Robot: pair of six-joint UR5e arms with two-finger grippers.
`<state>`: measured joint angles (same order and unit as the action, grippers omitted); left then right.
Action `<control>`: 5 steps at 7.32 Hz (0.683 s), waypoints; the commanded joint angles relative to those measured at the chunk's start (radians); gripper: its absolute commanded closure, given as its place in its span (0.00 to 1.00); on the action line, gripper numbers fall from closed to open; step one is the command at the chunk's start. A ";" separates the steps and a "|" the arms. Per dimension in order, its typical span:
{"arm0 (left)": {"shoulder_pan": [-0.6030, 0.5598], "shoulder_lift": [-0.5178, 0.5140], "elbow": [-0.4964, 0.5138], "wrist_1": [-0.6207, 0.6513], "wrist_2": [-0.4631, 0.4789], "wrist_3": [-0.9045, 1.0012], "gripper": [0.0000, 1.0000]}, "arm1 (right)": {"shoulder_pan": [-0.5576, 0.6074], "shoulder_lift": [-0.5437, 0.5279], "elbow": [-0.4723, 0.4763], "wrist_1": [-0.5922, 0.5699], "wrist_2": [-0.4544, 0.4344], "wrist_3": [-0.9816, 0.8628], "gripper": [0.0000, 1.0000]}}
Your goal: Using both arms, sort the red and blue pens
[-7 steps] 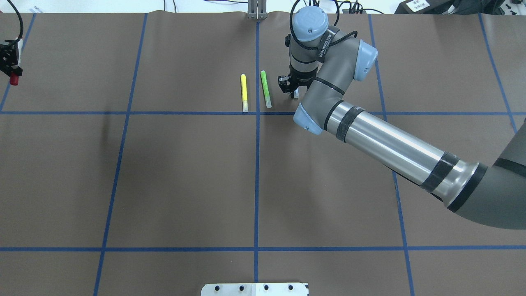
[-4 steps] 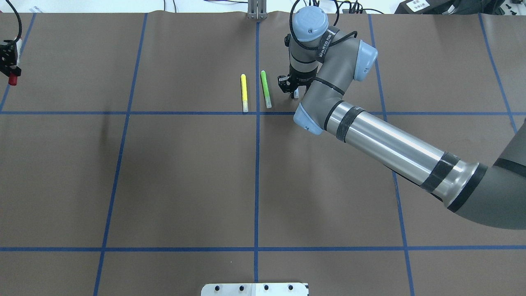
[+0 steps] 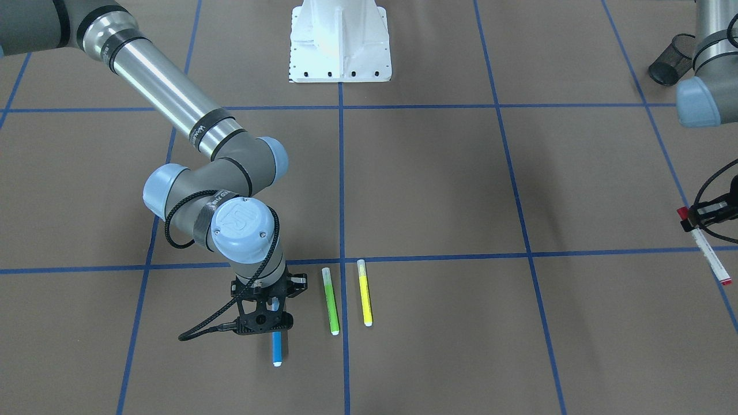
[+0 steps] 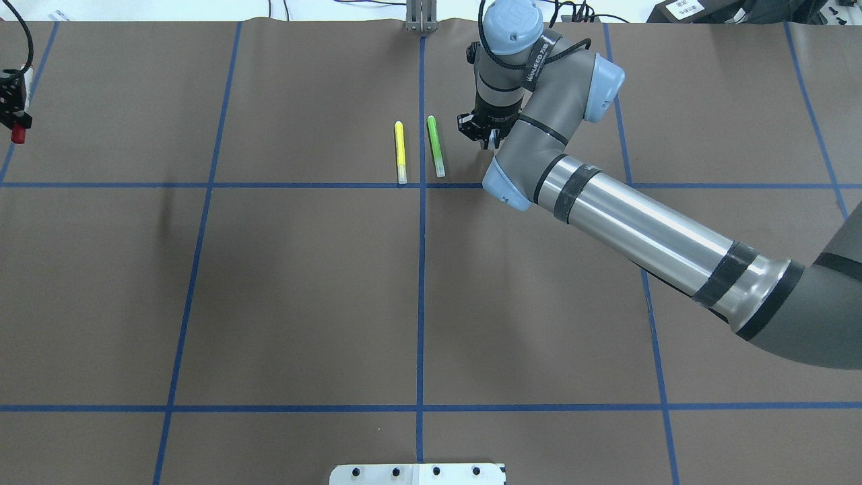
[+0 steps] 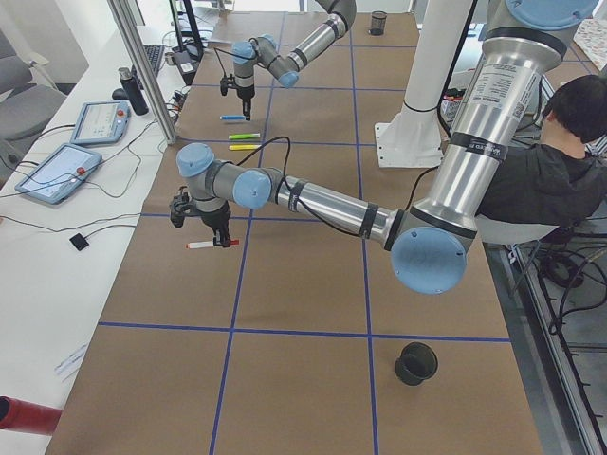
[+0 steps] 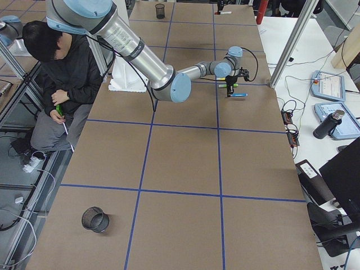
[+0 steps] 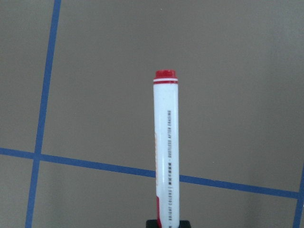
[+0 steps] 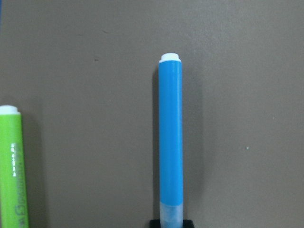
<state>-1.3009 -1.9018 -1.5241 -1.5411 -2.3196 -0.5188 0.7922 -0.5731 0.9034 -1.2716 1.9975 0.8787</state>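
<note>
The blue pen (image 8: 171, 137) sticks out straight from my right gripper (image 3: 275, 323), which is shut on its translucent cap end. Its white tip (image 3: 277, 363) points away from the robot, close over the brown table beside the green marker. The right gripper (image 4: 488, 138) shows under the wrist in the overhead view, where the pen is mostly hidden. At the table's far left, my left gripper (image 4: 13, 114) is shut on the white-barrelled red pen (image 3: 710, 259), held level above the table. The red pen's (image 7: 166, 147) red end points forward.
A green marker (image 4: 436, 146) and a yellow marker (image 4: 400, 152) lie parallel near the centre line, left of the right gripper. A black mesh cup (image 3: 669, 68) stands near the robot's left side. The white pedestal (image 3: 339, 43) sits mid-table. A person (image 5: 560, 161) sits behind the robot.
The right gripper has closed on the blue pen. The left gripper with the red pen has drifted slightly further left.
</note>
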 commanded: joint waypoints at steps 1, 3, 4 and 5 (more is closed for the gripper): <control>-0.033 0.027 -0.001 0.001 0.002 0.081 1.00 | 0.048 -0.001 0.032 -0.017 0.023 -0.040 1.00; -0.105 0.073 -0.005 0.013 0.005 0.196 1.00 | 0.073 -0.010 0.072 -0.086 0.023 -0.082 1.00; -0.129 0.104 -0.016 0.015 0.050 0.239 1.00 | 0.084 -0.011 0.081 -0.115 0.021 -0.110 1.00; -0.138 0.156 -0.065 0.028 0.109 0.272 1.00 | 0.094 -0.014 0.084 -0.129 0.020 -0.133 1.00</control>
<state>-1.4185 -1.7998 -1.5471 -1.5250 -2.2711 -0.2959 0.8724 -0.5837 0.9787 -1.3739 2.0188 0.7776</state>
